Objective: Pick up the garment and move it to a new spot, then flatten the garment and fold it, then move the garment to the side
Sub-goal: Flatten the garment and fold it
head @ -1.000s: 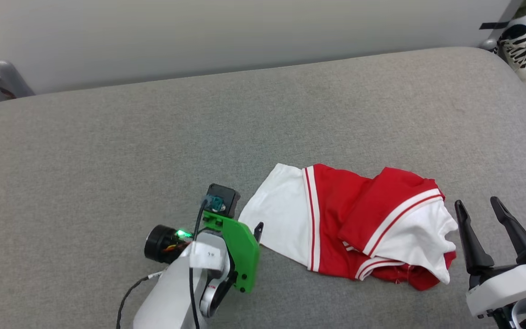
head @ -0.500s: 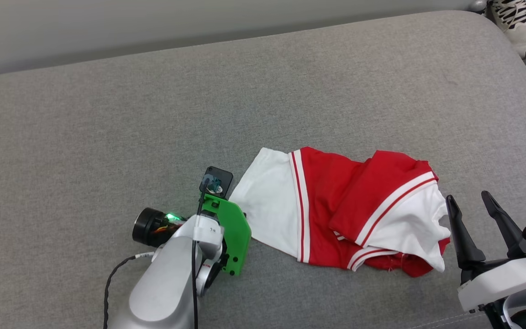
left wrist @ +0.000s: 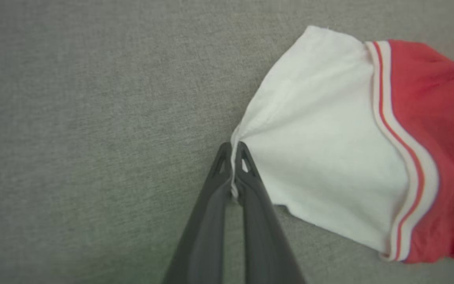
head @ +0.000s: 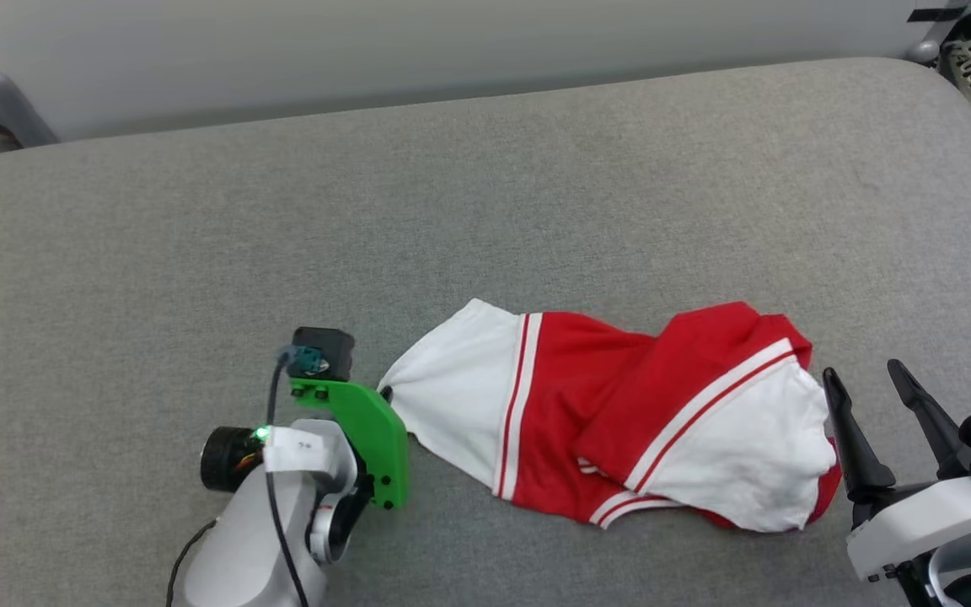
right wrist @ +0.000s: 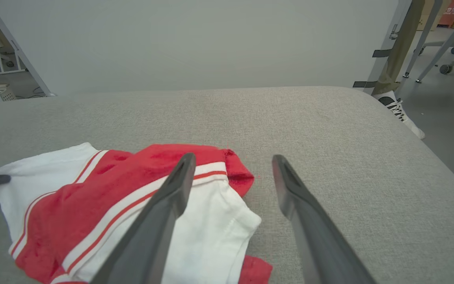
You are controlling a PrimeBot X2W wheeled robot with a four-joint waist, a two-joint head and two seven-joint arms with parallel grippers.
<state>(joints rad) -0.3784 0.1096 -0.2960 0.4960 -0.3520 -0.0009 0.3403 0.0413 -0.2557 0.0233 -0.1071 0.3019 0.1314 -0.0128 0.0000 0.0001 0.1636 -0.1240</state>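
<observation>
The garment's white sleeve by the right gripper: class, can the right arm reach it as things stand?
Probably yes: the right gripper stands open right beside that sleeve of the garment, with nothing lying between them.
</observation>
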